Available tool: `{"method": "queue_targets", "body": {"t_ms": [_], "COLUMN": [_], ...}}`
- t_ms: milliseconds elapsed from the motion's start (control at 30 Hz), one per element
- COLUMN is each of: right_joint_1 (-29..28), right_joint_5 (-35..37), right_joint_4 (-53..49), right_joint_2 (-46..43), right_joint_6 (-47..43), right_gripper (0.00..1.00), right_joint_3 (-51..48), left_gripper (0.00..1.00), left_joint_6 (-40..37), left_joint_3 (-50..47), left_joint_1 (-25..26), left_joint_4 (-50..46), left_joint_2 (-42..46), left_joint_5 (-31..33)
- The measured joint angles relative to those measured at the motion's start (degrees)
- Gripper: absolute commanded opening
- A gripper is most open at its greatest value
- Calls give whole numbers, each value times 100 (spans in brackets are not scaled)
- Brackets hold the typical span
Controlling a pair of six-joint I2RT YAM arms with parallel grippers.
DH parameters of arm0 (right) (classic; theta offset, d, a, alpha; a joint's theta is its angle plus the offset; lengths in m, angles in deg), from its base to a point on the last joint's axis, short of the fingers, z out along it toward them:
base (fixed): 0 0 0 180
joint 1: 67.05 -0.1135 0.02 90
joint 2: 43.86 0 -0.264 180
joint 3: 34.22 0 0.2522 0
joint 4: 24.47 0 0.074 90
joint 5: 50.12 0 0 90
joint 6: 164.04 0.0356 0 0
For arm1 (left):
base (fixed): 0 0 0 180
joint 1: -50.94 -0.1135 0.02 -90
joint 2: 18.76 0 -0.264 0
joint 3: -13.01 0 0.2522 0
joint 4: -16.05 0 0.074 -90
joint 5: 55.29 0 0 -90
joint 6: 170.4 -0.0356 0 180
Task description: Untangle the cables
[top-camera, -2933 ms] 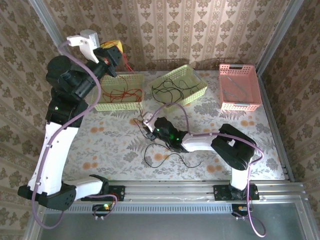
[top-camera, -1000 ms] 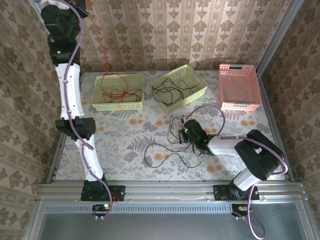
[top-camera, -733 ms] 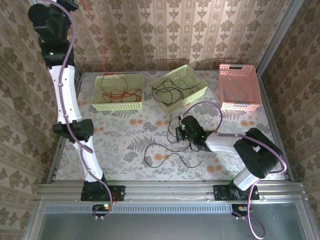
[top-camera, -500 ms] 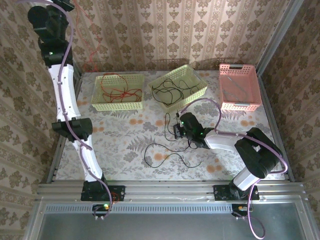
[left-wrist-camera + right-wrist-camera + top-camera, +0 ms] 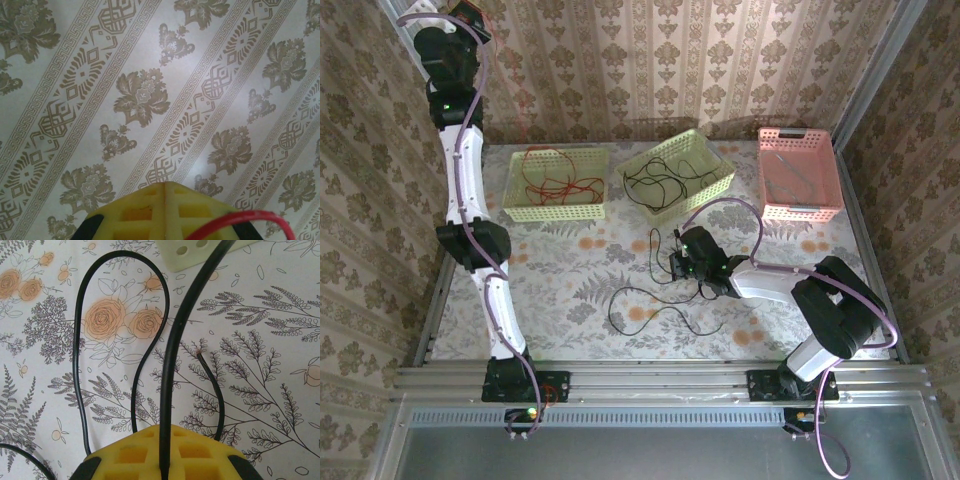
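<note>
Our left gripper (image 5: pixel 165 186) pinches a red cable (image 5: pixel 250 216) high at far left; our right gripper (image 5: pixel 161 431) clamps a black cable (image 5: pixel 175 350) (loops trailing). Pulling harder, we risk slips or tightened snags.

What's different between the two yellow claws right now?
The left claw is up high against the wallpapered wall; the right claw sits low over the flowered table. The left claw pinches a red cable; the right claw pinches a black cable. Both are shut and yellow.
</note>
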Motion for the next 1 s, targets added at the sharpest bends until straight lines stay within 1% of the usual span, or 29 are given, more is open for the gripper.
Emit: {"method": "queue_targets", "body": {"t_ms": [100, 167, 233, 300, 400, 500, 700, 733, 767, 833, 867, 900, 967, 1000], "right_joint_1": [0, 0, 0, 0, 0, 0, 0, 0, 0, 0, 0, 0, 0, 0], "right_joint_5": [0, 0, 0, -2, -2, -31, -160, -173, -184, -216, -225, -240, -258, -260], "right_joint_4": [-2, -2, -2, -2, 0, 2, 7, 7, 4, 2, -2, -22, -92, -149], "right_joint_2": [0, 2, 7, 28, 116, 201, 256, 256, 256, 256, 251, 245, 208, 164], "right_joint_6": [2, 0, 0, 0, -4, -4, -4, -4, -4, -4, -4, -4, -9, -22], "right_gripper": [0, 0, 0, 0, 0, 0, 0, 0, 0, 0, 0, 0, 0, 0], "right_joint_3": [0, 0, 0, 2, 20, 22, 22, 22, 22, 22, 22, 22, 22, 22], "left_gripper": [0, 0, 0, 0, 0, 0, 0, 5, 17, 37, 43, 46, 58, 59], "left_joint_6": [2, 2, 0, -52, -155, -173, -170, -170, -170, -186, -195, -181, -199, -212], "left_joint_3": [-61, -411, -1287, -2693, -4673, -5628, -6852, -7001, -7176, -7473, -7608, -7775, -8065, -8203], "left_joint_1": [0, 2, 28, 94, 275, 417, 417, 415, 415, 415, 420, 428, 461, 479], "left_joint_4": [11, 81, 192, 518, 1003, 1279, 1836, 1875, 1912, 1928, 1919, 1904, 1821, 1738], "left_joint_2": [2, 103, 415, 933, 1674, 1996, 2420, 2457, 2483, 2494, 2498, 2518, 2581, 2643], "left_joint_5": [-179, -437, -656, -732, -656, -691, -778, -778, -780, -778, -785, -778, -756, -739]}}
